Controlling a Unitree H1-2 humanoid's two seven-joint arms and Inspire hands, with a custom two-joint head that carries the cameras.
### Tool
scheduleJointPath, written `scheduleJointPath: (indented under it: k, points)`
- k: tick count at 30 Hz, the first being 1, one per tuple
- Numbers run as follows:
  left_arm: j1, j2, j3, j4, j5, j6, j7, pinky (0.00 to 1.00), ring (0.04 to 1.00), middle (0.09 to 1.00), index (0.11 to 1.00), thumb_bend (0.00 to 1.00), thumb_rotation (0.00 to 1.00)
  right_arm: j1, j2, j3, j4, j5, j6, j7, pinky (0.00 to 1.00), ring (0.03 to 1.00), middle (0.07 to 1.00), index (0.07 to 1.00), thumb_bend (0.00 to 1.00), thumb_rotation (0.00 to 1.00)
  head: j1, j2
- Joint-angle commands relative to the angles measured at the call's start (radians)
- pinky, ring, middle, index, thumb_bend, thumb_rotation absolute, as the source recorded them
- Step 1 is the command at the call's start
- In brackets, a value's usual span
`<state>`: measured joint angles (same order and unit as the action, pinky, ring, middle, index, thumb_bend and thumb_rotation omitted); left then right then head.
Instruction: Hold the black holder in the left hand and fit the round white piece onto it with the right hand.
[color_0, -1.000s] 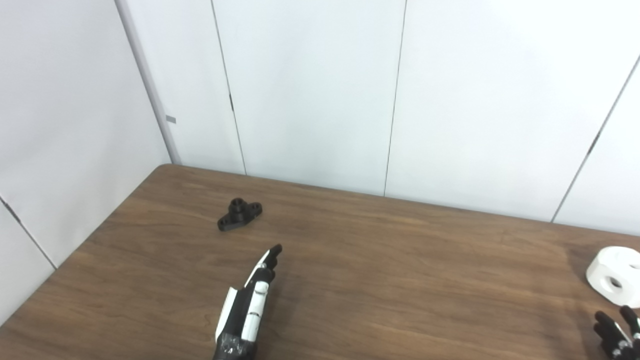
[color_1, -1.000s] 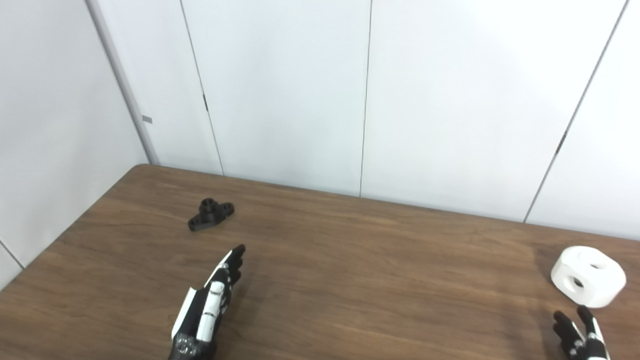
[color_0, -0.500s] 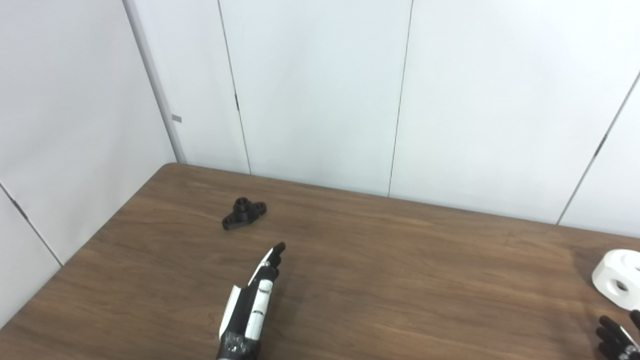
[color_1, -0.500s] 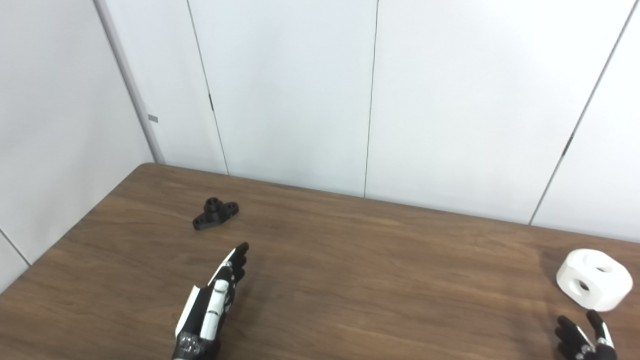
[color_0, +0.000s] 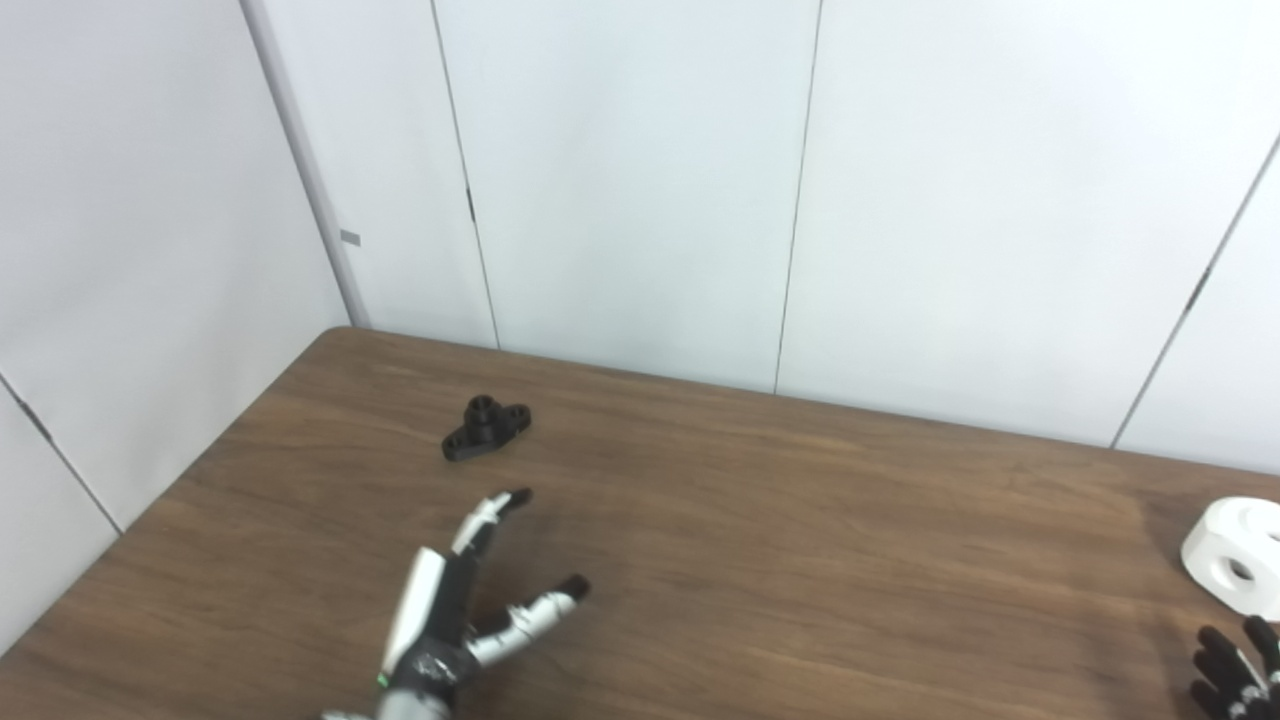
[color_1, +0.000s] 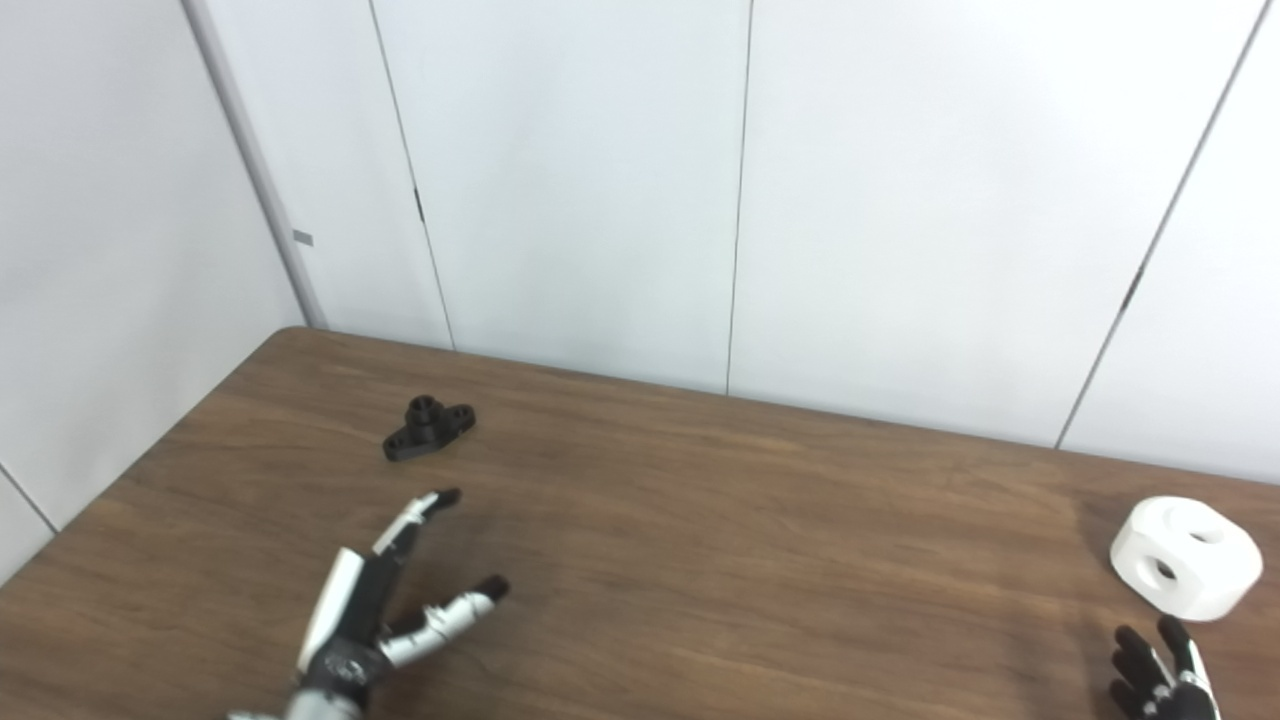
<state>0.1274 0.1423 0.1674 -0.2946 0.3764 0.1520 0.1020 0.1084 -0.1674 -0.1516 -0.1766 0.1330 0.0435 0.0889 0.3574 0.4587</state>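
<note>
Black holder (color_1: 428, 427) is lying flat on the wooden table (color_1: 760, 520), toward the far left corner, set back a little from both the far edge and the left edge. Its raised round boss is pointing up, and its two flat ears are running diagonally, one toward the far edge, the other toward the near left. Nothing is touching it.

Left hand (color_1: 385, 600) is hovering low over the table near the near edge, on the left side, with the arm entering from the bottom. It is holding nothing. Fingers (color_1: 415, 515) are stretching out straight toward the holder, the tips stopping short of it with bare wood showing between. Thumb (color_1: 455, 612) is splaying out wide to the right, so the hand is standing fully spread. Whether the palm is resting on the wood or floating just above it cannot be told.

Round white piece (color_1: 1186, 557) is sitting on the table close to the right edge, well apart from the holder, which is lying across the whole width of the surface from it. It is a thick, rounded block with circular holes showing in its top face and in the side facing the camera. In the left eye view the frame edge is cutting it off.

Right hand (color_1: 1160, 675) is showing only as dark fingertips at the near right corner, just nearer than the white piece and not touching it. The tips are pointing up and standing apart, gripping nothing; the rest of the hand is out of frame.
</note>
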Motion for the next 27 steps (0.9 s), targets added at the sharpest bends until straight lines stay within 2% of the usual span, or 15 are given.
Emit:
scheduleJointPath:
  k: [1,8,15,22,27]
  points:
    - [-0.045,0.039,0.016,-0.026,0.051,0.009,0.026,1.00,1.000,0.964,0.863,0.86,0.31,-0.018,0.003,0.001,-0.040,0.001,-0.016,-0.008,1.00,0.951,0.935,1.000,0.59,1.00,0.001,0.001]
    - [-0.121,0.131,0.059,0.034,0.094,0.065,0.032,1.00,1.000,0.979,0.834,0.85,0.26,-0.021,0.004,0.004,-0.034,-0.014,-0.021,-0.013,1.00,0.957,0.938,1.000,0.61,1.00,0.000,0.002]
    - [-0.193,0.197,0.083,0.113,0.122,0.131,0.038,1.00,1.000,0.968,0.810,0.86,0.28,-0.021,0.007,0.007,-0.036,-0.017,-0.021,-0.015,1.00,0.959,0.940,1.000,0.60,1.00,-0.003,0.000]
    - [-0.285,0.256,0.070,0.221,0.158,0.186,0.042,1.00,1.000,0.970,0.808,0.84,0.29,-0.020,0.011,0.013,-0.038,-0.027,-0.017,-0.019,1.00,0.959,0.943,1.000,0.62,1.00,-0.007,0.001]
    - [-0.350,0.287,0.045,0.314,0.174,0.195,0.053,1.00,1.000,0.962,0.804,0.85,0.29,-0.020,0.013,0.011,-0.034,-0.007,-0.018,-0.014,1.00,0.961,0.940,1.000,0.61,1.00,-0.013,0.002]
